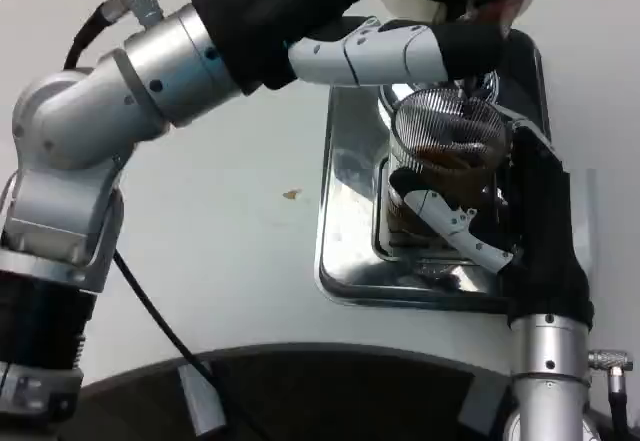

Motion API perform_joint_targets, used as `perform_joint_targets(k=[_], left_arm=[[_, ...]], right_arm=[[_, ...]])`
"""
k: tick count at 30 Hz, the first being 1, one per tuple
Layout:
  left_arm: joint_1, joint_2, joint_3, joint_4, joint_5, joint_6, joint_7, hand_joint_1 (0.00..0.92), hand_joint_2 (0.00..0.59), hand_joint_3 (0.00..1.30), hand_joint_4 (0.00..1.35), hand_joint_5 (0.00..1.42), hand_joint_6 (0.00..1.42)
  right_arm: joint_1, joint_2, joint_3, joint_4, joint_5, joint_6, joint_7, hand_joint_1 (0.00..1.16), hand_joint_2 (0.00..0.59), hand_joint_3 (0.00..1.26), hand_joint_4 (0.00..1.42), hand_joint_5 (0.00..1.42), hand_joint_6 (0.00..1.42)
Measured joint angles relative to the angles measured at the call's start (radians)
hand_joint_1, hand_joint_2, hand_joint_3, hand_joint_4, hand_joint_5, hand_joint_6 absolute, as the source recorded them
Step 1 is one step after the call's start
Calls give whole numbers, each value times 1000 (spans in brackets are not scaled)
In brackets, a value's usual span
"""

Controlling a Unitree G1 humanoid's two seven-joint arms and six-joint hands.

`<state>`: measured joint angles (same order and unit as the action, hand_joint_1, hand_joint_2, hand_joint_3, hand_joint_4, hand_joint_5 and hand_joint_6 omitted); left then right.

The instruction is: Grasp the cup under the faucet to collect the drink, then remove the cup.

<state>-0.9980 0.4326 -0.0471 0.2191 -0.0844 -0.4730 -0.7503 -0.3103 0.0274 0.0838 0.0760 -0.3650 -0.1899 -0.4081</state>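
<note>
A clear ribbed glass cup [447,141] with brown drink in it is held up above the shiny steel drip tray [345,201] at the right of the table. My right hand [500,211] wraps around the cup from its right side, fingers [455,223] curling across the front of the glass. My left arm reaches across from the left, and my left hand [400,53] sits above and behind the cup, up by the dispenser; the faucet itself is hidden behind that hand. Whether the left hand presses or holds anything there is hidden.
A white dispenser body [410,1] stands behind the tray at the top. The white table [220,241] holds a small brown spot [291,195] left of the tray. The table's curved edge [300,401] runs along the bottom.
</note>
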Motion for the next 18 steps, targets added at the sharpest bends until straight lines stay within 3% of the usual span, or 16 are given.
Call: perform_joint_targets(k=[18], left_arm=[[201, 77, 117, -210, -67, 111, 38, 0, 102, 228, 281, 342, 349]], right_arm=[[60, 4, 3, -52, -26, -8, -9, 815, 201, 674, 805, 859, 581]])
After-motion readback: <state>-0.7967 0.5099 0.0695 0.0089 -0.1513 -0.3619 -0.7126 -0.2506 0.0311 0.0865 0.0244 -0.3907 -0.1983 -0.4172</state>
